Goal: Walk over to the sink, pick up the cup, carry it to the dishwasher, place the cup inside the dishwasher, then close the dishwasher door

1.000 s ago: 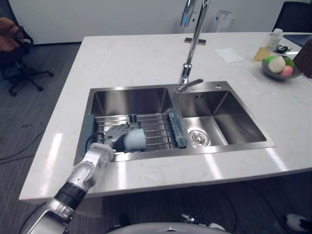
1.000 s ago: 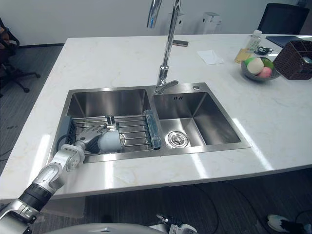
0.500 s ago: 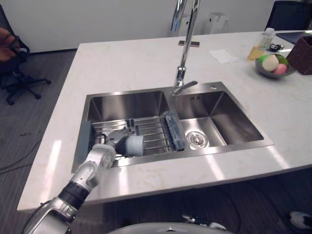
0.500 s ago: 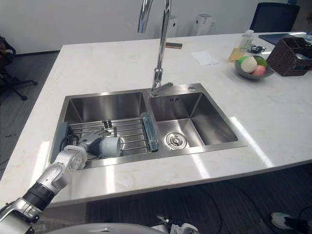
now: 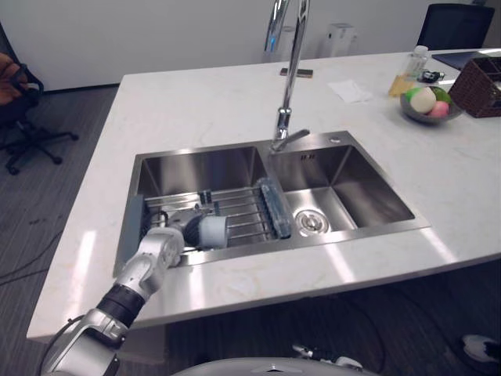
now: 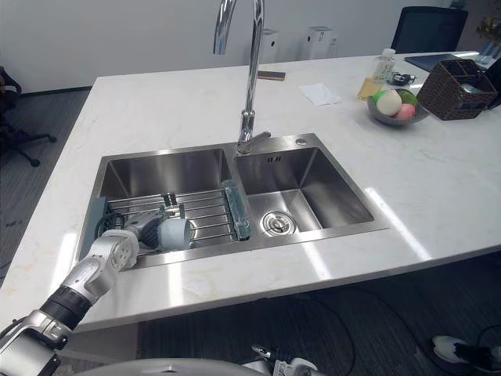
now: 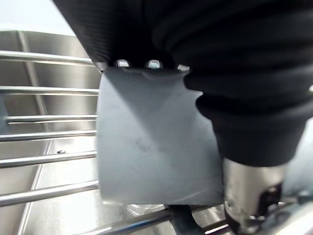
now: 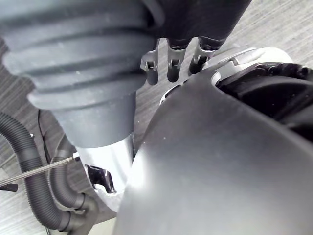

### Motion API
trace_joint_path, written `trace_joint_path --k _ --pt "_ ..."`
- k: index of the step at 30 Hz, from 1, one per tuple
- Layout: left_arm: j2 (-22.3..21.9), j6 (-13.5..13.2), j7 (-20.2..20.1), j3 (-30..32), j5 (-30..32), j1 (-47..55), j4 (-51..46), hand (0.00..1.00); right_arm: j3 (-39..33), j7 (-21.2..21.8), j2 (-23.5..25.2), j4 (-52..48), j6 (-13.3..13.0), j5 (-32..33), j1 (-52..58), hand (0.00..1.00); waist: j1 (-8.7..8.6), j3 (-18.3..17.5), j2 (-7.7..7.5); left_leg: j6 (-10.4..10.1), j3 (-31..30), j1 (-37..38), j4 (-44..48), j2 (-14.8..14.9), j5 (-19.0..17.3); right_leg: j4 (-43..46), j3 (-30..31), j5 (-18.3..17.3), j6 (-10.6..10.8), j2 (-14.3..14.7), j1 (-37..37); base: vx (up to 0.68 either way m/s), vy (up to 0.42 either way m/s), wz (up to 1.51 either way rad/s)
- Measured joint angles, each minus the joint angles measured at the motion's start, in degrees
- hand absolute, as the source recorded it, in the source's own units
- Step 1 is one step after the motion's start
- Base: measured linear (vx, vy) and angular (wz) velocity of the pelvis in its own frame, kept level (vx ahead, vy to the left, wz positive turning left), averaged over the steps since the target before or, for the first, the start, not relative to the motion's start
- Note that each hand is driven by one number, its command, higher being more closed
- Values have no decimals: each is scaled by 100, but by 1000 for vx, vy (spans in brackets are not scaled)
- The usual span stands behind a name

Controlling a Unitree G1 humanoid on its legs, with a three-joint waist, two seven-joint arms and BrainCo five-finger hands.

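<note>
A white marble countertop (image 5: 196,102) with a stainless double-bowl sink (image 5: 196,168) set into its near half. A tall chrome faucet (image 5: 286,117) rises from the sink's rim at 12 o'clock, between the two bowls. A wire roll-up rack (image 5: 243,215) spans the near part of the left bowl; the right bowl has a round drain (image 5: 307,222) in its floor. Taking the sink as centre, a flat dark object (image 5: 296,73) lies on the counter at 12 o'clock beyond the faucet. A white napkin (image 5: 350,91) lies at 1 o'clock. At 2 o'clock stand a bottle of yellowish liquid (image 5: 407,72), a grey bowl of round fruit (image 5: 427,106) and a dark wicker basket (image 6: 458,78).
</note>
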Motion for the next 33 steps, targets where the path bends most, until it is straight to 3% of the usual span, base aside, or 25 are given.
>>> trace_joint_path --k 11,23,30,33 --pt "15 -94 -37 18 9 -103 248 100 0 54 -5 0 8 -116 -2 0 -20 -21 -30 -5 -126 -23 0 -21 3 -62 -15 1 3 4 3 -13 -8 -2" --pt "108 -480 672 60 -354 126 157 100 3 55 -9 5 0 -110 10 0 11 -39 -2 -3 -196 -35 0 -37 2 -49 -50 6 12 1 10 2 -3 1" --pt "173 -723 947 197 -1177 224 160 100 4 55 -12 6 -2 -110 10 0 10 -39 -2 -1 -206 -25 0 -37 0 -33 -62 6 11 0 14 0 0 0" --pt "165 -844 1180 238 -1870 291 156 100 4 55 -11 6 -9 -110 13 0 14 -40 -2 1 -210 -23 0 -37 0 -29 -72 6 11 0 18 0 0 0"
